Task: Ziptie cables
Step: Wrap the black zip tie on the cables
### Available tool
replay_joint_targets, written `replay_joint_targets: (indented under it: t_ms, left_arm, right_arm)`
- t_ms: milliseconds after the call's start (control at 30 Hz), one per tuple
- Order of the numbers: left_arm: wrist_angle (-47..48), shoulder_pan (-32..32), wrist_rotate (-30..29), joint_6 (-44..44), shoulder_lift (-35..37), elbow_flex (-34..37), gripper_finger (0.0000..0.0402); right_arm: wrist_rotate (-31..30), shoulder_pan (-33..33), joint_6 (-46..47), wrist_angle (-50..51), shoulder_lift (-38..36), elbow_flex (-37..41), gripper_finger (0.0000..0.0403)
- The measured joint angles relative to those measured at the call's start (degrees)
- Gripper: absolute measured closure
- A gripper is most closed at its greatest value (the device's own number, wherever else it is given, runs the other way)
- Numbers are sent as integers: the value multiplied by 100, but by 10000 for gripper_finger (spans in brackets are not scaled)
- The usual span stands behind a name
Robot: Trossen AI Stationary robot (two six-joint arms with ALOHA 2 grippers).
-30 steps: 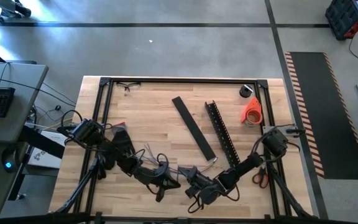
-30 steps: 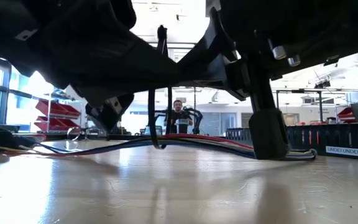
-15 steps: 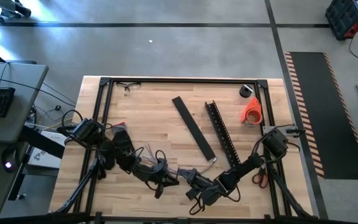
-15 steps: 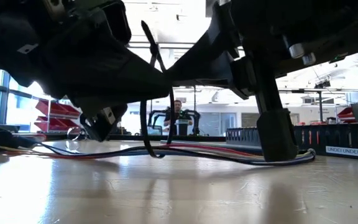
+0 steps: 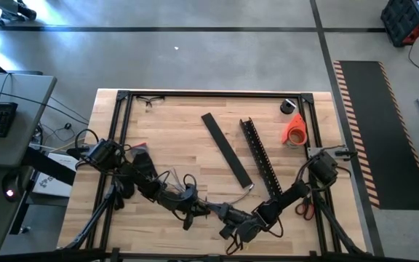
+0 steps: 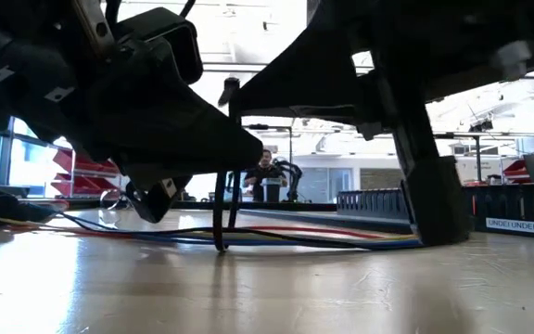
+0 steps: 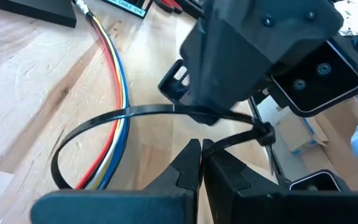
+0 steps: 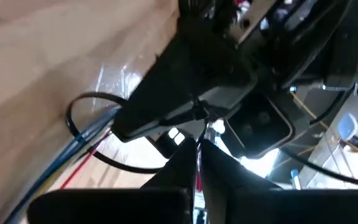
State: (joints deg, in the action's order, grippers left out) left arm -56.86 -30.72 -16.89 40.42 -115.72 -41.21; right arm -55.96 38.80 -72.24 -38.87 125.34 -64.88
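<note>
right now both grippers meet low over the near edge of the table (image 5: pixel 195 124), close in front of the robot. the left gripper (image 7: pixel 201 163) is clenched on the tail of a black zip tie (image 7: pixel 104 121), just short of the tie's small locking head, and the right gripper (image 8: pixel 197 152) is pinched tight on the same tie from the opposite side, so the two face each other almost tip to tip. the tie makes a wide, slack loop around the cables (image 7: pixel 114 99), a loose run of red, yellow, blue and pale wires lying flat on the wood. their long axis runs away from the left gripper toward the right side of the table, crossing the loop roughly square. in the low view the loop hangs down to the wires between the two arms. the coming pull likely wants the tail drawn away from the head, across the wires, with the left gripper nearer the tail. farther back lie a flat black strip (image 5: pixel 226 148), a slotted channel bar (image 5: pixel 260 155) and an orange tape roll (image 5: pixel 294 129), well apart from the work.
</note>
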Motion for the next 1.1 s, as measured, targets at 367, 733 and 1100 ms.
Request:
replay_joint_targets:
  t_ms: [367, 733, 1100]
  left_arm:
    - [15, 27, -140, -144, -4, 2, 402]
    - [-7, -136, -350, -272, -4, 2, 402]
    - [15, -218, -686, -419, -4, 2, 402]
  right_arm:
    - [178, 4, 170, 47, -4, 0, 402]
    - [134, -15, 1496, 144, -50, 0, 295]
    - [-265, 303, 3289, 289, -52, 0, 240]
